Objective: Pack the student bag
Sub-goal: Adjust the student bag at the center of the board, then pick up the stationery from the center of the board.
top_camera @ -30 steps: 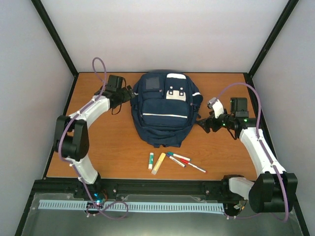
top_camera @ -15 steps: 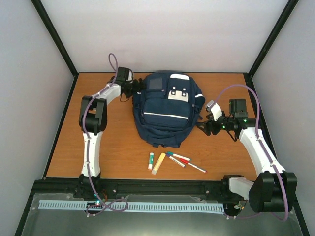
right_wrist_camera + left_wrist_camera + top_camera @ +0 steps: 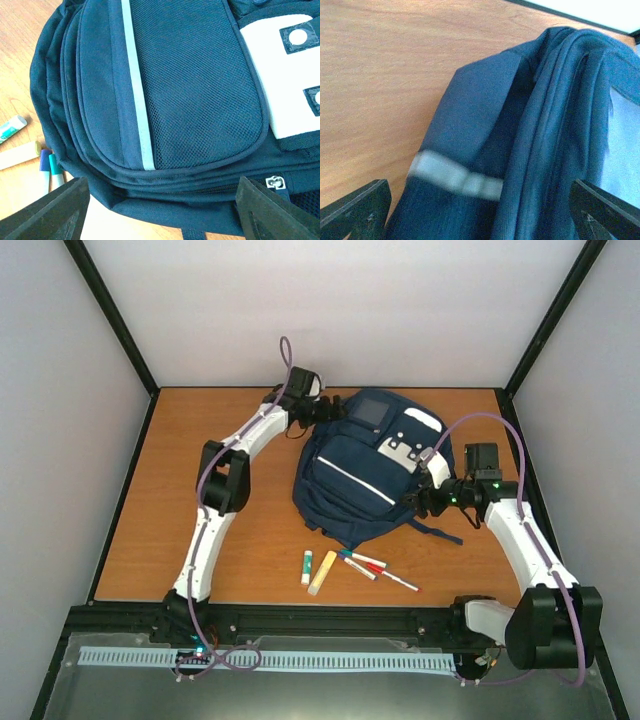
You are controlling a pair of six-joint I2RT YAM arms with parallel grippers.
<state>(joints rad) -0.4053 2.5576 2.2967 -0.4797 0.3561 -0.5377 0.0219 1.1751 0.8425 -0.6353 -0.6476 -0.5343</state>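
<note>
student bag point(image 3: 365, 475): navy, lying front-up at centre-back of the counter point(image 3: 270, 540), skewed, its top toward the far right.
left hand point(image 3: 330, 412): at the bag's top edge, jaws released and wide, fabric loose between them.
right hand point(image 3: 412, 504): jaws spread over the bag's near-right side; grip cannot be told.
loose items: glue stick point(image 3: 307, 566), markers point(image 3: 370, 567), just beside the bag's near end.
step: positioning the bag. next: find and open a zip.
</note>
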